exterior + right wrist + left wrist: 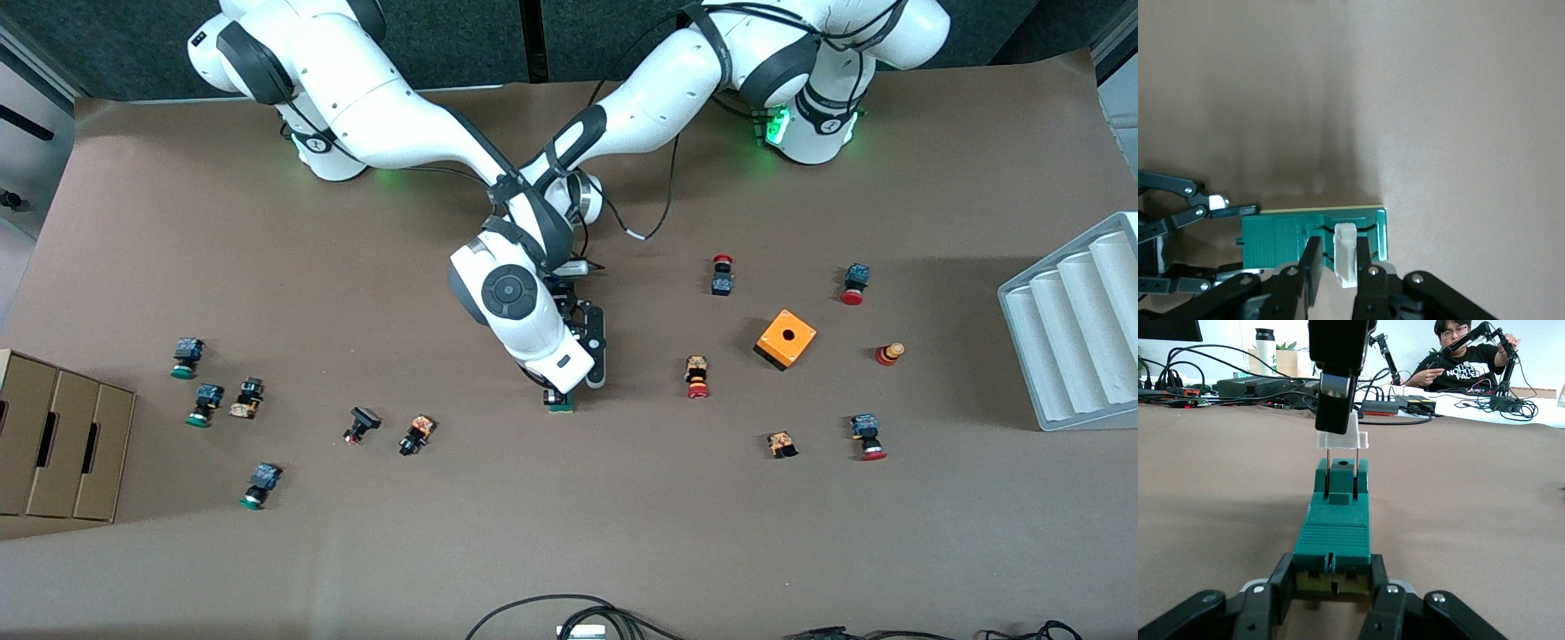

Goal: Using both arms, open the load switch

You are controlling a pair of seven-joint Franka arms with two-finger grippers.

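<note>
The dark green load switch [560, 402] lies flat on the brown table near its middle, mostly hidden under my right arm's hand. My left gripper [1331, 577] is shut on the switch's [1335, 533] plain end at table level. My right gripper [558, 389] points straight down over the switch's end that is nearer the front camera. It is shut on the white lever [1343, 440], which stands raised above the green body on two thin metal pins. In the right wrist view the lever [1345, 257] sits between the right gripper's [1338, 270] fingers, over the green body [1278, 240].
An orange cube box [786, 339] and red-capped push buttons [697, 377] lie toward the left arm's end. Green-capped buttons [187, 356] and cardboard boxes [53, 444] are toward the right arm's end. A white ribbed tray [1076, 329] sits at the table edge.
</note>
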